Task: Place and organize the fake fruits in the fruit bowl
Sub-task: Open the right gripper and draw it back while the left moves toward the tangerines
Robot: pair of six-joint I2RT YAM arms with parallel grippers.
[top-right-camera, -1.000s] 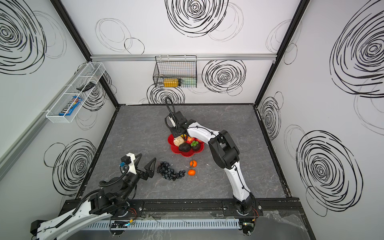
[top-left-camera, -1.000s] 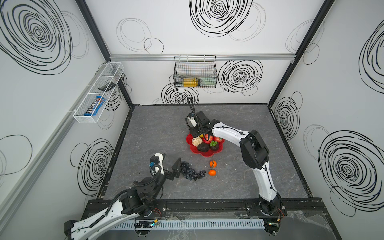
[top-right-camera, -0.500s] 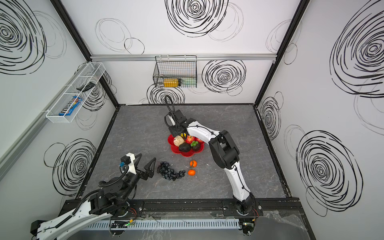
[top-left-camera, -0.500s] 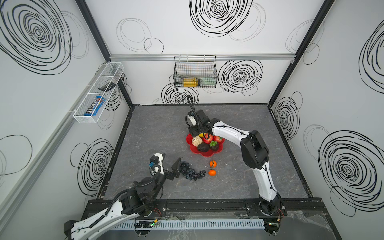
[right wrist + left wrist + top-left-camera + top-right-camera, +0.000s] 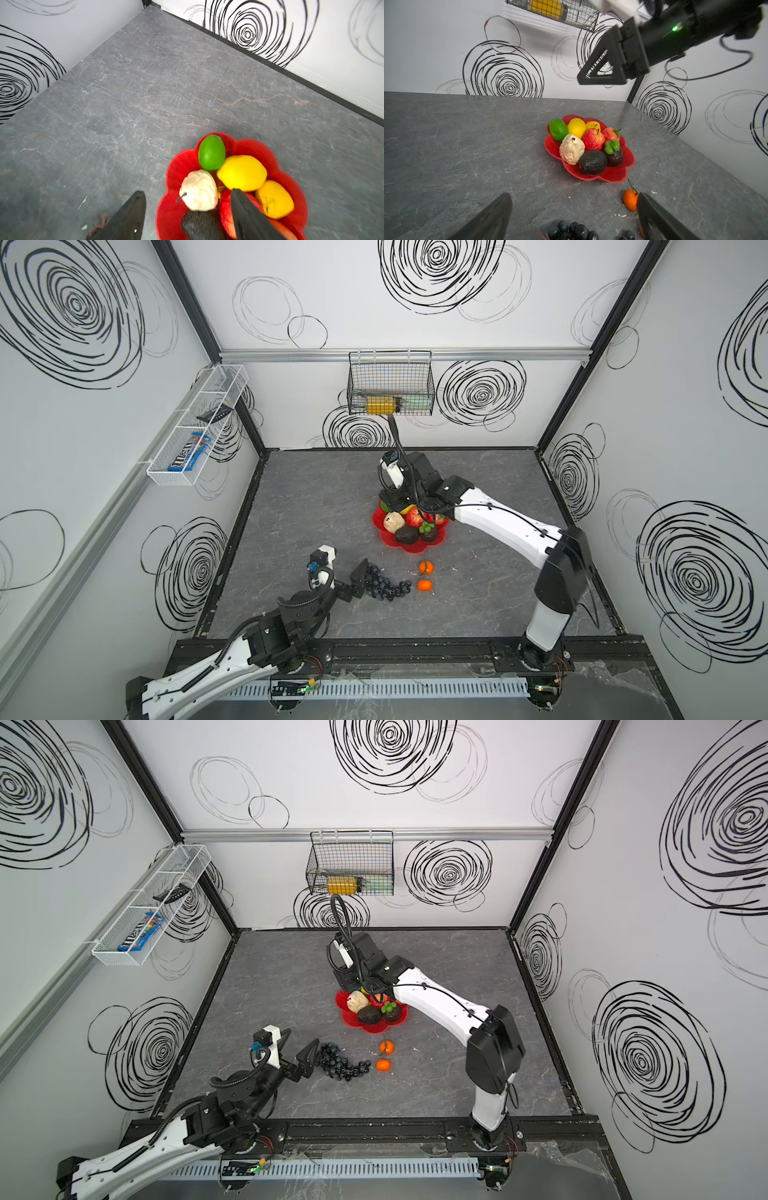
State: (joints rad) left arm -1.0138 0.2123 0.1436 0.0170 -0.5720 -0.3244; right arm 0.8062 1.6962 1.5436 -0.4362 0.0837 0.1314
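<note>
Your fruit bowl [image 5: 612, 176] held most fruits [image 5: 592, 139]; the grape bunch [image 5: 386, 587] and two oranges [image 5: 425, 567] lay near it. Left gripper [image 5: 574, 196] and right gripper [image 5: 187, 191] were spread, empty.

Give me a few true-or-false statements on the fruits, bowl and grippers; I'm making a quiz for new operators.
1. The grape bunch lies on the table, outside the fruit bowl. True.
2. Both oranges are in the bowl. False: they lie on the table beside the grape bunch.
3. The left gripper is shut on the grape bunch. False: it is open, with the bunch's end between its fingers.
4. The avocado sits beside the cream lumpy fruit in the bowl. True.
5. The right gripper holds a fruit. False: it is open above the bowl, holding nothing.
</note>
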